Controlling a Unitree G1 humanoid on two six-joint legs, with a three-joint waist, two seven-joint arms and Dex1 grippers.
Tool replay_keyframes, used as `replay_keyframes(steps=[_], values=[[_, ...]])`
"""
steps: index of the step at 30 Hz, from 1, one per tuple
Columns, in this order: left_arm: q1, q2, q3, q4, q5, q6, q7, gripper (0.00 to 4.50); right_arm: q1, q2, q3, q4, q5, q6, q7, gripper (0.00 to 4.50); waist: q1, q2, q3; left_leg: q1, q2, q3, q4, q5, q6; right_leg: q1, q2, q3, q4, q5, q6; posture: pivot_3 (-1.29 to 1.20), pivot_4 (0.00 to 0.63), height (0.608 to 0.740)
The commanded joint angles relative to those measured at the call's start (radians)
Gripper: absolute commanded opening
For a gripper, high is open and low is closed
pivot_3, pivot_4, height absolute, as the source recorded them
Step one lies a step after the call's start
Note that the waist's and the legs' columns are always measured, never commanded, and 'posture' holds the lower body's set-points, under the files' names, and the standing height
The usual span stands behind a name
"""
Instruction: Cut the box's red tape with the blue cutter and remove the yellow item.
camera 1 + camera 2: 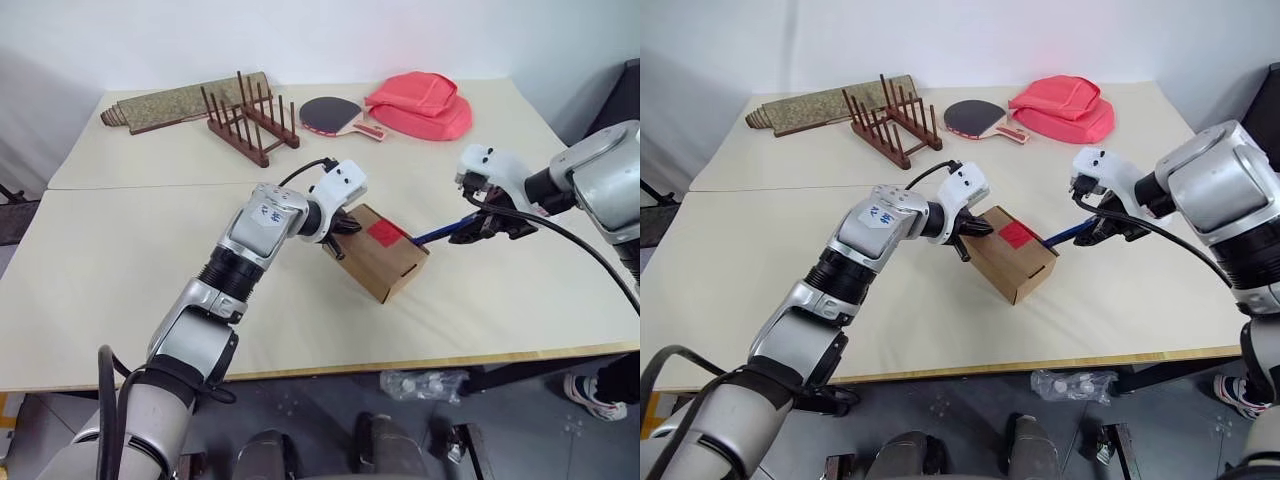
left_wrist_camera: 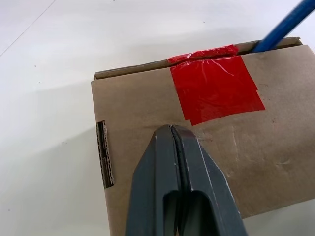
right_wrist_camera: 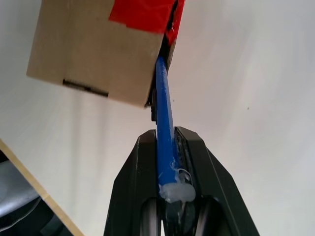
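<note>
Left eye view showed the box [image 1: 385,252] lying near the middle of the pale table [image 1: 120,290], with the red tape [image 1: 385,234] stuck on its upper face and folding over the far edge. From the box, the left gripper [image 1: 343,224] sat at about ten o'clock, its black fingers pressed together with nothing between them and their tips resting on the cardboard just short of the tape. The right gripper [image 1: 487,225] stood at about three o'clock from the box, well off the carton itself, its fingers clenched around the blue cutter [image 1: 432,236]. That cutter ran from the gripper toward nine o'clock, and its tip met the box at the taped edge; the right wrist view had it slipped into the seam right beside the tape. I could not make out any yellow item, since the flaps lay closed. Across the back of the table, from about eleven to one o'clock, stood a folded mat [image 1: 180,101], a wooden rack [image 1: 250,125], a table-tennis paddle [image 1: 335,115] and a red fabric bag [image 1: 420,103].
</note>
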Motion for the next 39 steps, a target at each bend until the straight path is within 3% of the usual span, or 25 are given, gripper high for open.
replay_keyframes(steps=[1,3,10,14,18,23,24,30,35,36,39], values=[[0.029,0.003,-0.032,0.065,0.039,0.018,0.011,0.01,0.001,-0.035,-0.049,-0.035,-0.009,0.000,-0.005,0.17,-0.001,0.000,0.000,0.000,0.000,0.000,0.001,0.000,0.000,0.000,0.000,0.000,0.000,0.000,0.000,0.00,0.150,0.740],[0.027,0.002,-0.032,0.069,0.040,0.013,0.013,0.01,-0.002,-0.040,-0.092,-0.043,0.008,0.017,-0.017,0.17,-0.001,0.000,0.000,0.000,0.001,0.000,0.003,-0.002,0.001,0.000,0.000,0.000,0.002,0.000,0.000,0.00,0.150,0.740],[0.028,0.007,-0.031,0.077,0.041,-0.005,0.010,0.01,0.118,-0.007,-0.528,-0.029,0.111,-0.025,-0.212,0.17,0.000,0.000,0.000,-0.001,0.001,-0.002,0.005,-0.002,0.002,0.001,-0.001,0.000,0.002,0.000,0.000,0.00,0.150,0.740],[0.025,0.005,-0.025,0.088,0.036,-0.032,0.003,0.01,0.296,0.082,-0.698,0.009,0.121,-0.115,-0.361,0.17,-0.002,-0.005,-0.003,0.002,0.002,-0.002,0.005,-0.002,0.002,0.005,0.000,-0.002,0.001,0.000,0.000,0.00,0.150,0.740],[0.024,-0.008,0.013,0.061,0.003,-0.050,-0.006,0.01,0.455,0.293,-0.885,0.123,0.170,-0.364,-0.516,0.17,-0.003,-0.004,-0.003,0.003,0.001,-0.002,0.005,-0.002,0.002,0.005,0.000,-0.001,0.002,0.001,-0.001,0.00,0.150,0.740],[0.029,-0.019,0.078,0.013,-0.056,-0.067,-0.044,0.01,0.490,0.404,-0.940,0.409,0.175,-0.547,-0.600,0.17,-0.003,0.002,0.001,0.002,0.001,0.000,0.005,-0.001,0.002,0.005,0.000,-0.001,0.001,0.001,0.000,0.00,0.150,0.740],[0.034,-0.010,0.084,-0.005,-0.066,-0.070,-0.060,0.00,0.483,0.405,-0.931,0.456,0.174,-0.540,-0.597,0.73,-0.003,0.002,0.001,0.002,0.000,0.000,0.004,-0.001,0.002,0.005,0.000,-0.001,0.000,0.001,0.000,0.00,0.150,0.740],[0.068,0.080,0.146,-0.162,-0.168,0.004,-0.179,0.00,0.459,0.355,-0.883,0.547,0.146,-0.579,-0.575,2.55,-0.027,0.010,0.007,0.000,0.000,0.000,0.002,-0.001,0.002,0.004,0.001,-0.001,-0.003,0.002,0.001,0.00,0.150,0.740],[0.150,0.188,0.213,-0.384,-0.336,0.223,-0.272,0.00,0.456,0.281,-0.803,0.474,0.097,-0.615,-0.522,4.19,-0.036,0.013,0.009,0.001,0.000,0.001,0.000,-0.001,0.002,0.004,0.002,0.001,-0.003,0.002,0.002,0.00,0.150,0.740],[0.163,0.202,0.219,-0.419,-0.367,0.260,-0.283,0.00,0.452,0.272,-0.792,0.462,0.093,-0.620,-0.512,4.45,-0.037,0.013,0.009,0.002,0.000,0.001,-0.001,-0.001,0.002,0.003,0.002,0.001,-0.003,0.002,0.002,0.00,0.150,0.740],[0.223,0.256,0.211,-0.518,-0.439,0.363,-0.302,0.00,0.367,0.280,-0.745,0.470,0.059,-0.644,-0.534,4.45,-0.042,0.013,0.009,0.002,0.000,0.001,-0.001,-0.001,0.001,0.003,0.002,0.002,-0.002,0.002,0.002,0.00,0.150,0.740]])
